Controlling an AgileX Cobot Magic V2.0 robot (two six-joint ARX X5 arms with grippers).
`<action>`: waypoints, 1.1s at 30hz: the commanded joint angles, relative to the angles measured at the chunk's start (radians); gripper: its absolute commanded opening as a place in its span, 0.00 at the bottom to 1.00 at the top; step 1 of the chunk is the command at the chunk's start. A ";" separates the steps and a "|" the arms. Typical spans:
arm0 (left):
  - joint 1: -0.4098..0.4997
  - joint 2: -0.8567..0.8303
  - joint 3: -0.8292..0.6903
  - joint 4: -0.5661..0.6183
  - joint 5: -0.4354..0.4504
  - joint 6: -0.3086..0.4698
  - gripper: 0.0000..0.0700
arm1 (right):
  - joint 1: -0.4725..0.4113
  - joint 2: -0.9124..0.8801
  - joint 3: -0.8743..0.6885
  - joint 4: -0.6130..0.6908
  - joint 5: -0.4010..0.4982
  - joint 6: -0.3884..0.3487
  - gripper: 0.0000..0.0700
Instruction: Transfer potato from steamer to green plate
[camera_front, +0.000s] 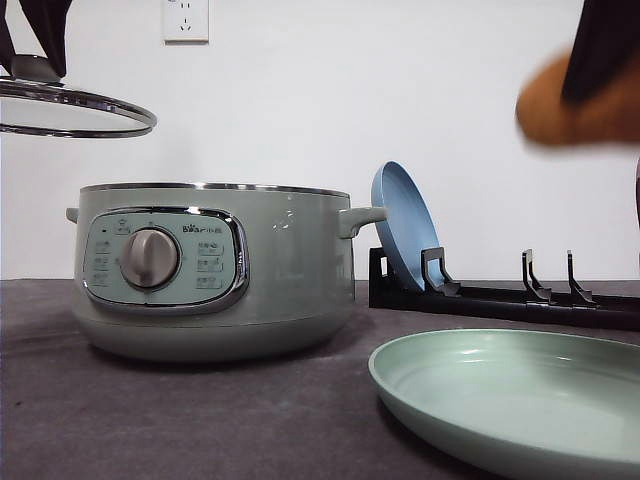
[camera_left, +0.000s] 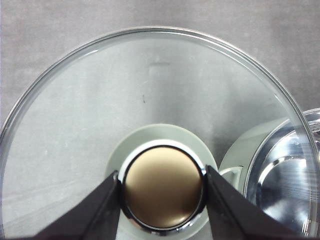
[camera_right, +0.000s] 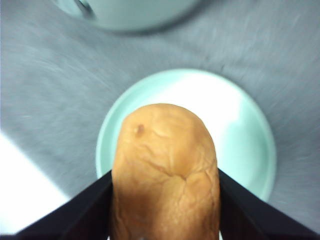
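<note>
My right gripper (camera_right: 165, 200) is shut on the orange-brown potato (camera_right: 165, 175), held high in the air at the front view's upper right, where the potato (camera_front: 560, 105) looks blurred. Directly below it lies the pale green plate (camera_right: 250, 135), which sits empty at the table's front right (camera_front: 520, 395). The sage-green steamer (camera_front: 215, 270) stands open at the left with its dial facing me. High up at the far left, my left gripper (camera_left: 162, 187) is shut on the bronze knob of the glass lid (camera_left: 150, 90), and the lid (camera_front: 70, 105) hangs beside and above the steamer.
A blue plate (camera_front: 403, 225) stands upright in a black dish rack (camera_front: 520, 295) behind the green plate. A wall socket (camera_front: 186, 20) sits on the white wall. The steamer's shiny inner bowl (camera_left: 287, 185) shows beneath the lid's edge.
</note>
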 joint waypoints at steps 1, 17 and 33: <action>0.000 -0.002 0.045 0.031 0.002 -0.005 0.00 | 0.006 0.007 -0.045 0.086 -0.008 0.067 0.39; 0.000 -0.002 0.045 0.033 0.001 -0.005 0.00 | 0.006 0.135 -0.271 0.405 -0.022 0.128 0.39; 0.000 -0.002 0.045 0.035 0.001 -0.005 0.00 | 0.006 0.287 -0.271 0.488 -0.018 0.106 0.39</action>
